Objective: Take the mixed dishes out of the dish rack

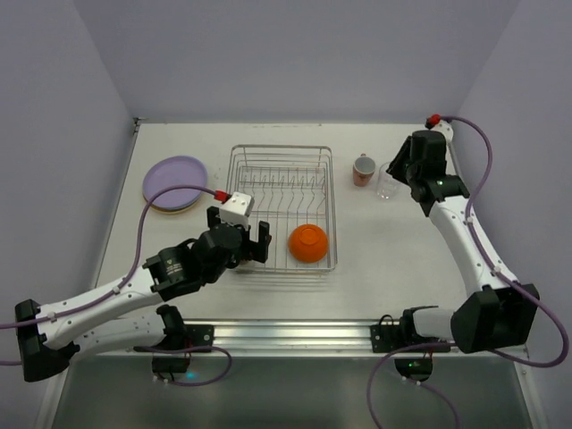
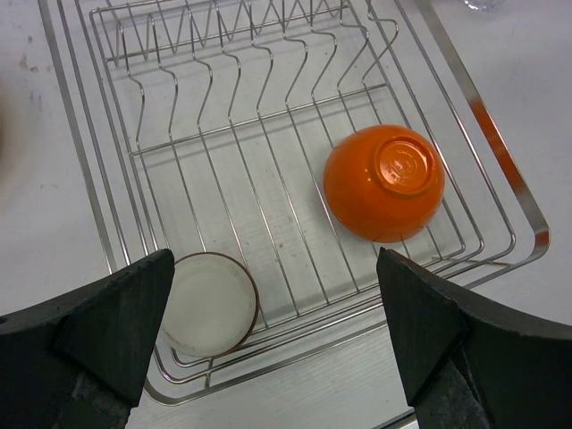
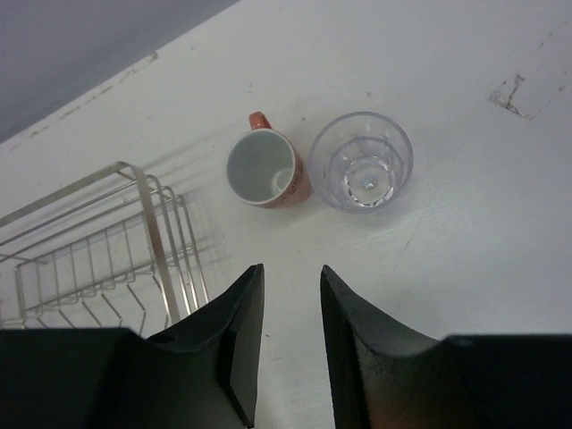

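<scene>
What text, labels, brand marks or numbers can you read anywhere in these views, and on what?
None readable in any view.
Orange bowl: faint raised marks on its upturned base, too blurred to read.
Mug, glass, dish rack: no print visible.

A white table point(image 1: 393, 268) filled the booth — its top scuffed and faintly stained in places. Plain pale-lavender walls point(image 1: 295, 54) closed it in at the back and on both sides. An aluminium rail point(image 1: 295, 333) ran along the near edge; the light was soft, even.
</scene>
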